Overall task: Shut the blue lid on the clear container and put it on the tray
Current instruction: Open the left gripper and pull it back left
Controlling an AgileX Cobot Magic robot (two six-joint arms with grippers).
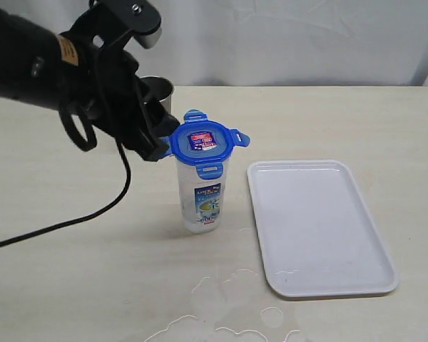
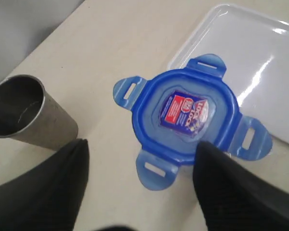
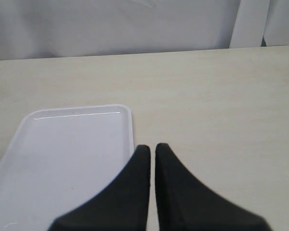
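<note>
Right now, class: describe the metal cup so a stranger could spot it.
Find the flat white rectangular plastic tray. Beside it stands a tall clear plastic container capped in blue; just behind that, half hidden by the black arm, is the cup: the only open, dull grey metal vessel.

The left arm (image 1: 28, 64) reaches in from the left side, wrist tilted downward. The left pincer (image 2: 142, 147) has its fingers spread well apart. The right pincer (image 3: 151, 154) points forward, fingers drawn almost together.
</note>
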